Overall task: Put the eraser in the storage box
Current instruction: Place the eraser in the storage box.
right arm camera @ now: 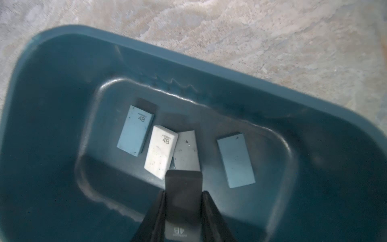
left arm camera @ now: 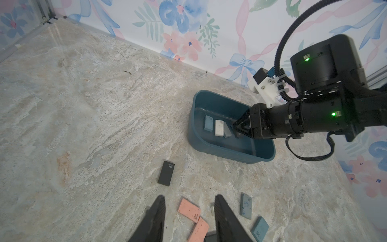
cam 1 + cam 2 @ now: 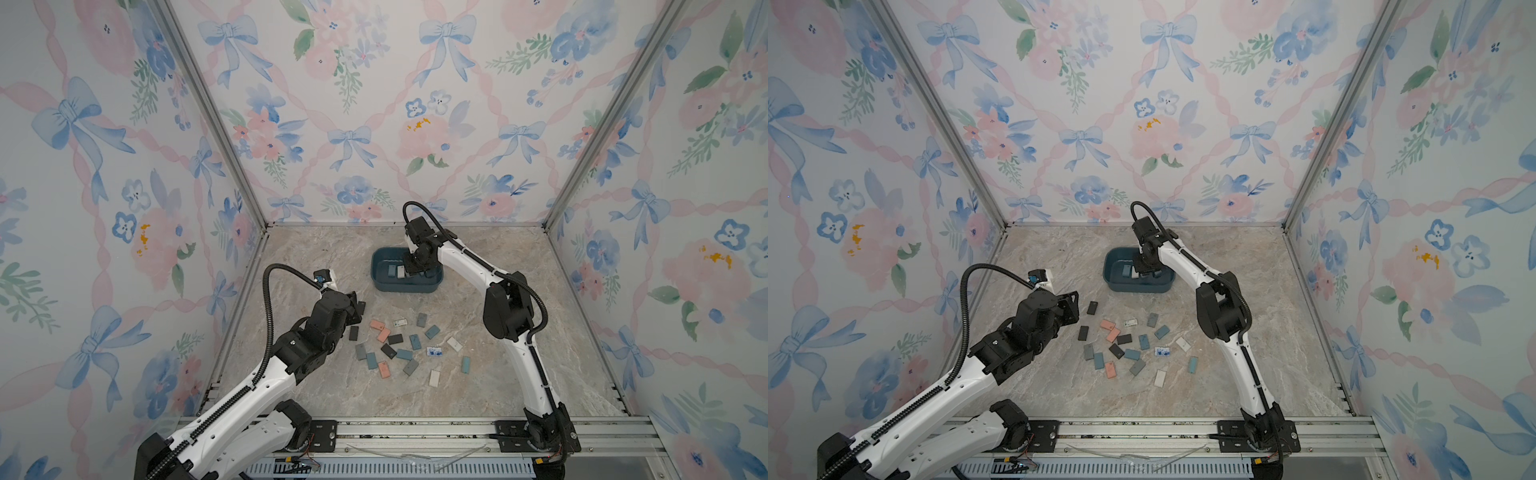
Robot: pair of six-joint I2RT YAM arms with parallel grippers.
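While the right hand [image 1: 183,193] hangs within the storage box [image 1: 52,94], lower centre, its jaws pinch a dark eraser [image 1: 183,180] across its width; release should drop it inside.

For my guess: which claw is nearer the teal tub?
Right. The right claw is inside the teal plastic tub, gripping a dark eraser; the left claw hovers outside, over scattered erasers.

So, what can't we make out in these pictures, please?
Right wrist view: the dark eraser in the right gripper covers part of the grey eraser.
Both top views: that arm's wrist hides the grip over the storage box.
Top views: the loose erasers' print is too small.
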